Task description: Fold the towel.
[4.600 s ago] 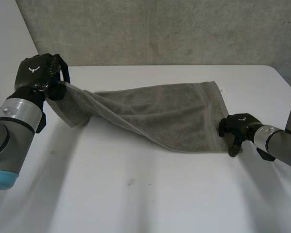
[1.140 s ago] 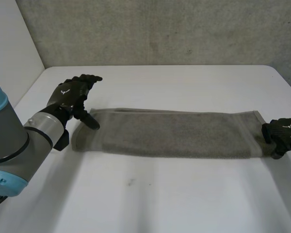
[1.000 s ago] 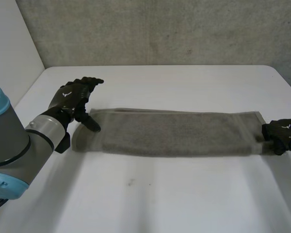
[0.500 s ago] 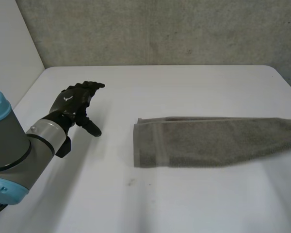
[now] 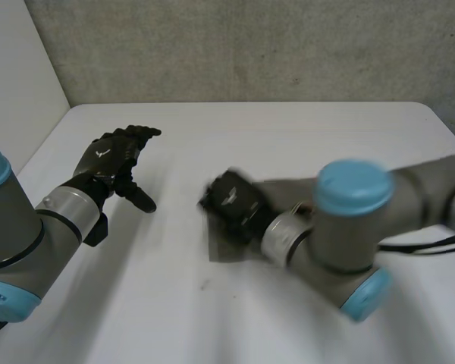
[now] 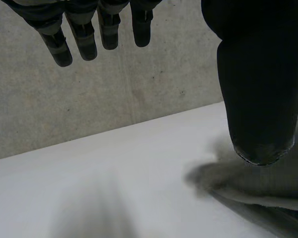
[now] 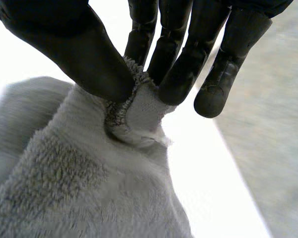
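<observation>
The grey towel (image 5: 221, 246) lies on the white table (image 5: 288, 129), mostly hidden under my right arm (image 5: 349, 227), which reaches across to the left. My right hand (image 5: 231, 201) hovers over the towel's left end. In the right wrist view its thumb (image 7: 79, 49) and fingers (image 7: 181, 59) pinch a hemmed edge of the towel (image 7: 134, 106), and the rest of the cloth hangs below. My left hand (image 5: 114, 159) is open above the table, left of the towel and apart from it. In the left wrist view the towel (image 6: 228, 178) lies beyond the thumb (image 6: 253, 89).
A grey concrete wall (image 5: 250, 45) runs along the table's far edge. White table surface stretches in front of the towel and behind it.
My right arm has swung far to the left, carrying the towel's right end over to its left end. A moment earlier the towel had slid to the right. The left hand has let go of the towel and moved lower.
</observation>
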Available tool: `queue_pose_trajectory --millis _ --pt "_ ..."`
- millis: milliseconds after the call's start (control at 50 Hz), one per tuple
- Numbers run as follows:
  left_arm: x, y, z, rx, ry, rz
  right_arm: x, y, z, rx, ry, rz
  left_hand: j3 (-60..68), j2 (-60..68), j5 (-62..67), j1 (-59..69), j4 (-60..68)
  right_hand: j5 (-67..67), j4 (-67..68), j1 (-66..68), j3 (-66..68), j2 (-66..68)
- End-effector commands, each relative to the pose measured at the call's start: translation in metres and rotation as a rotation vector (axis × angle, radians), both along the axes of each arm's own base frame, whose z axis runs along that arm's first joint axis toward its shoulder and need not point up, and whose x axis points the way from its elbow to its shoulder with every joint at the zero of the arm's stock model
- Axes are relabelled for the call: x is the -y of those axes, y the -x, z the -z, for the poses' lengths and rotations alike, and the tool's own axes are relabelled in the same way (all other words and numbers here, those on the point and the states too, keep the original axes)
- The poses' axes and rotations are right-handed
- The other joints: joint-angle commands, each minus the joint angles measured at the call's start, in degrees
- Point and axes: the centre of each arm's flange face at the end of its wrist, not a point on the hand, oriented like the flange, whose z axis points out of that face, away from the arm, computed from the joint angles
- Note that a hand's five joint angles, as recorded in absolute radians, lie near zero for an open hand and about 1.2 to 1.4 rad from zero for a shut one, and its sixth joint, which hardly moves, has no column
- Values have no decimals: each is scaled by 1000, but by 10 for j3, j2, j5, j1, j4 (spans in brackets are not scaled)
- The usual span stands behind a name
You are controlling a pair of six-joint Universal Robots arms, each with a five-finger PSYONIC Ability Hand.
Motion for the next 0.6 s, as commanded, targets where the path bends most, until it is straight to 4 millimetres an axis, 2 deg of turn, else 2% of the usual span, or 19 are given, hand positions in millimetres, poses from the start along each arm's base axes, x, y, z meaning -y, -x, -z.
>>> queue_pose_trajectory --millis 20,40,80,100,120,140,180,200,240,260,280,340,360,420,480,520,600 --pt "-1 0 1 1 -4 2 -18 -5 20 -56 -37 8 4 5 -16 2 4 -646 -651 -644 -648 -631" --pt "-1 0 2 2 -5 3 -17 -5 20 -56 -37 8 4 5 -16 2 4 -646 -651 -644 -648 -631" --pt "-1 0 1 1 -2 3 -10 3 -14 -2 2 106 4 5 -16 2 4 -646 -651 -644 -648 -631" --pt "-1 0 1 1 -2 3 -10 3 -14 -1 2 106 4 5 -16 2 4 -646 -651 -644 -648 -631" --pt "-2 1 1 1 -2 5 0 13 -27 33 -7 176 4 5 -16 2 4 -646 -651 -644 -648 -631" --pt "-2 1 1 1 -2 5 0 13 -27 33 -7 177 4 5 -16 2 4 -646 -651 -644 -648 -631" --pt "-2 1 0 0 -1 6 24 44 -37 90 -66 310 4 5 -16 2 4 -646 -651 -644 -648 -631" --pt "-2 1 0 0 -1 6 25 44 -37 90 -67 310 4 5 -16 2 4 -646 -651 -644 -648 -631" --pt "-3 2 1 1 -4 9 31 66 -49 138 -99 367 4 5 -16 2 4 -646 -651 -644 -648 -631" --pt "-3 2 1 1 -4 9 31 66 -49 138 -99 368 4 5 -16 2 4 -646 -651 -644 -648 -631" --pt "-3 2 1 1 -4 11 31 75 -51 151 -118 389 4 5 -16 2 4 -646 -651 -644 -648 -631" --pt "-5 3 1 2 -5 15 39 95 -46 154 -155 437 4 5 -16 2 4 -646 -651 -644 -648 -631" --pt "-5 4 1 2 -5 17 39 95 -46 154 -155 437 4 5 -16 2 4 -646 -651 -644 -648 -631" --pt "-7 6 1 1 -4 23 47 122 -26 122 -221 506 4 5 -16 2 4 -646 -651 -644 -648 -631" --pt "-9 8 1 2 -5 32 47 129 -20 112 -243 519 4 5 -16 2 4 -646 -651 -644 -648 -631" --pt "-10 8 2 2 -7 34 51 145 -10 100 -276 564 4 5 -16 2 4 -646 -651 -644 -648 -631" --pt "-11 9 2 2 -7 37 56 159 1 93 -307 603 4 5 -16 2 4 -616 -622 -615 -618 -602"
